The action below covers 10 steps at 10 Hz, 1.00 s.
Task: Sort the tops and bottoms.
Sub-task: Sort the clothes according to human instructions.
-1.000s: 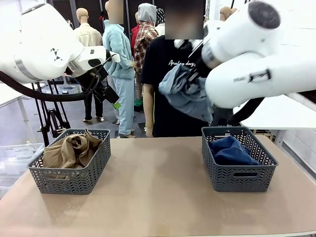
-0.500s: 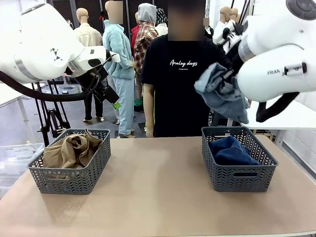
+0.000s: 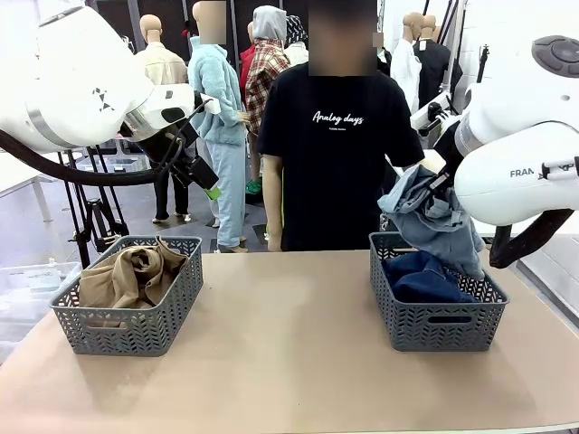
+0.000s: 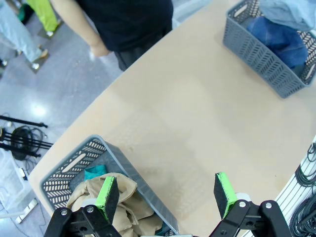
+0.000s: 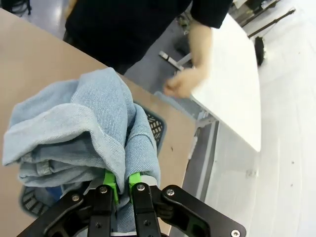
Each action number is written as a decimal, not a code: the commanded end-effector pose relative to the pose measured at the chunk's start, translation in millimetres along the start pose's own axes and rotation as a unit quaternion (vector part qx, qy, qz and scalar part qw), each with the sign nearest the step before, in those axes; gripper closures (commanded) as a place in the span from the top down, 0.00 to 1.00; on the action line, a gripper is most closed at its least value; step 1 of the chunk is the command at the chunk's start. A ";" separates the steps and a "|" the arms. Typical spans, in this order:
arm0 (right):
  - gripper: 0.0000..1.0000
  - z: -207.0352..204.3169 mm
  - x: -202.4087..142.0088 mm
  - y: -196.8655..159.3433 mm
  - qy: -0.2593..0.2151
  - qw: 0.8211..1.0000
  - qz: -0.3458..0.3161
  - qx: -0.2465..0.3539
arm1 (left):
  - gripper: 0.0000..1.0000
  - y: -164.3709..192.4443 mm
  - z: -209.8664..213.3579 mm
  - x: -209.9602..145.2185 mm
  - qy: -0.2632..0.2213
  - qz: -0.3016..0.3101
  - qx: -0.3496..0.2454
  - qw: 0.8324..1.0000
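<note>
The right gripper, its green pads pinched tight on a fold of cloth, holds the pale washed-blue denim garment bunched and hanging directly above the right-hand grey plastic lattice basket, where the darker blue denim garment already lies. The hanging bundle's lower folds drape down close over the basket's far right corner, and whether they touch the dark denim cannot be told; its long axis runs roughly top to bottom from the grip, so the drop point lies straight beneath the tool, and the coming move looks to turn on lowering and letting go there. The right arm is plainly the nearer one to this basket. The left gripper hovers high with its jaws spread wide and nothing between them, above the left-hand grey lattice basket, which holds the tan khaki cloth shirt; in the left wrist view a corner of teal-green cloth shows beside the tan one. A person in a black T-shirt stands at the far edge of the beige table; the white lettering reads "Analog days". Part of the word "FRANKA" shows on the right arm.
</note>
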State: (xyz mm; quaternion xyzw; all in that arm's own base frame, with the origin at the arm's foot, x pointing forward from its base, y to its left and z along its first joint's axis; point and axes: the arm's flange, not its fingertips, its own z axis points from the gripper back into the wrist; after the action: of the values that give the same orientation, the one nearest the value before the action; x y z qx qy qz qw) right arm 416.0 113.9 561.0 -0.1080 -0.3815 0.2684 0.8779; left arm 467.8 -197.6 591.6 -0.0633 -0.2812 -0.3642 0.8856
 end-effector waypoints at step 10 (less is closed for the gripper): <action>0.00 -114.6 -40.4 -14.2 0.108 0.988 -0.066 0.092 | 1.00 0.7 0.6 -0.6 0.000 0.000 0.001 1.000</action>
State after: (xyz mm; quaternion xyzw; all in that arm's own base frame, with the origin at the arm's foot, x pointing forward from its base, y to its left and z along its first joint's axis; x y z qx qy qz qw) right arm 470.9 82.6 464.3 -0.0575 -0.2760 0.2300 0.9315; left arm 467.8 -197.6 591.5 -0.0633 -0.2812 -0.3643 0.8856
